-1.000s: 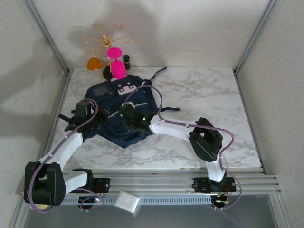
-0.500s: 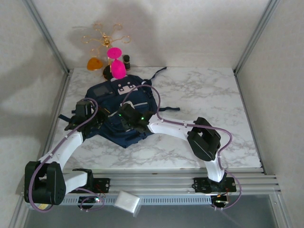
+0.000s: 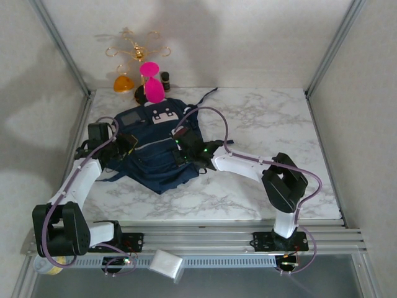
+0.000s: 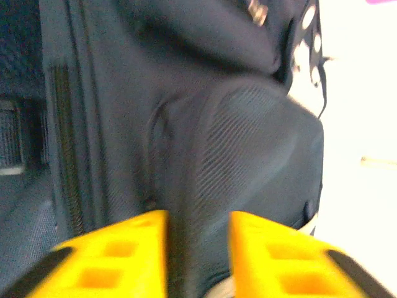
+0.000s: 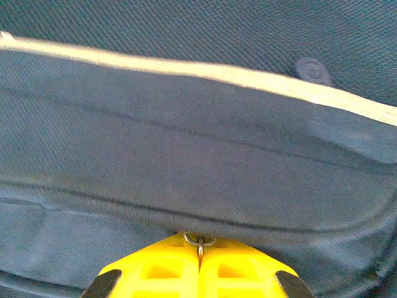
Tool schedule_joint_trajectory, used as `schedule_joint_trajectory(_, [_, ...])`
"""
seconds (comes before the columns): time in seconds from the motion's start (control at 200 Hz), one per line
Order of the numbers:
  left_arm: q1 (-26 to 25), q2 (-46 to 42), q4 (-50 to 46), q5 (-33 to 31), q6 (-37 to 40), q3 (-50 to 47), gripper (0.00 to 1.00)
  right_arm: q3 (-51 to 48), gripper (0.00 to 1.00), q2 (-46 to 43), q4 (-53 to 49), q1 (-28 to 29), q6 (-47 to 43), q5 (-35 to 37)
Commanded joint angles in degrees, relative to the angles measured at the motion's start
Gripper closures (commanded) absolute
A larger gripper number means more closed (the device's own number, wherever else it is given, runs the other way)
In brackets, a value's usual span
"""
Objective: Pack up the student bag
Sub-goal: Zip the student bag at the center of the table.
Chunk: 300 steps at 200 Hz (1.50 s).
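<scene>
Above: we find the large navy fabric student bag [image 3: 155,162], grey-patched on top, flat on the marble counter [image 3: 267,118] before the pink hourglass-shaped ornament [image 3: 151,84]. Left wrist: left pincer [image 4: 198,226] parted astride a ribbed fold [image 4: 239,155], likely steadying. Right wrist: right pincer [image 5: 199,238] clamped on a small metal zip ring [image 5: 200,247], presumably to run the zip.

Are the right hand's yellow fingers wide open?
No, the right gripper is shut, pinching a small metal zipper pull on the navy backpack.

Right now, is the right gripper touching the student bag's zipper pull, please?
Touching: the right wrist view shows the right gripper shut on the zipper pull of the student bag.
</scene>
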Motion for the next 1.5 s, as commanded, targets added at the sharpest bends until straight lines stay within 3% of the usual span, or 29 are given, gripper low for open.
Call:
schedule_joint_trajectory(0.0, [-3.1, -7.6, 4.6, -5.9, -4.6, -1.2, 0.58, 1.3, 1.00, 1.0, 2.5, 0.1, 1.2, -4.5])
schedule_joint_trajectory(0.08, [-7.8, -12.9, 5.7, -9.1, -12.4, -5.8, 0.46, 0.8, 1.00, 1.0, 2.9, 0.1, 1.2, -5.6])
schedule_joint_trajectory(0.215, [-21.4, -21.9, 18.4, -18.6, -32.0, -17.8, 0.44, -1.6, 1.00, 0.1, 3.6, 0.1, 1.0, -5.2])
schedule_joint_trajectory(0.431, [-40.1, -16.8, 23.9, -36.1, -45.1, -18.6, 0.36, -3.8, 1.00, -0.2, 5.9, 0.1, 0.9, -5.7])
schedule_joint_trajectory(0.516, [-40.0, -11.2, 27.3, -36.8, -46.7, -17.4, 0.37, -3.9, 1.00, -0.1, 6.3, 0.1, 1.0, -6.0])
schedule_joint_trajectory(0.601, [-40.2, -7.2, 26.0, -39.4, -48.7, -15.0, 0.50, -4.6, 1.00, -0.7, 6.6, 0.1, 1.2, -6.0])
schedule_joint_trajectory(0.671, [-40.3, -4.7, 26.9, -41.3, -50.9, -15.1, 0.51, -5.3, 1.00, -0.9, 7.0, 0.1, 1.4, -5.6])
schedule_joint_trajectory(0.826, [-39.9, -1.9, 31.9, -45.8, -54.5, -17.1, 0.63, -5.0, 1.00, -0.7, 6.9, 0.1, 1.2, -6.3])
schedule_joint_trajectory(1.076, [-39.0, 0.9, 30.3, -47.7, -55.6, -16.9, 0.81, -3.6, 1.00, -0.5, 5.0, 0.1, 0.0, -3.4])
schedule_joint_trajectory(1.181, [-37.6, -1.1, 26.9, -48.8, -54.0, -18.1, 1.00, -2.6, 1.00, -0.9, 2.5, 0.2, -0.8, 0.1])
schedule_joint_trajectory(1.282, [-35.5, -5.7, 22.9, -49.6, -50.8, -20.2, 1.00, -4.6, 1.00, -3.2, 0.9, 0.0, -2.4, 3.8])
schedule_joint_trajectory(1.497, [-27.7, -17.6, 13.6, -49.1, -37.9, -23.7, 1.00, -8.0, 1.00, -6.5, -0.2, -3.5, -6.6, 2.8])
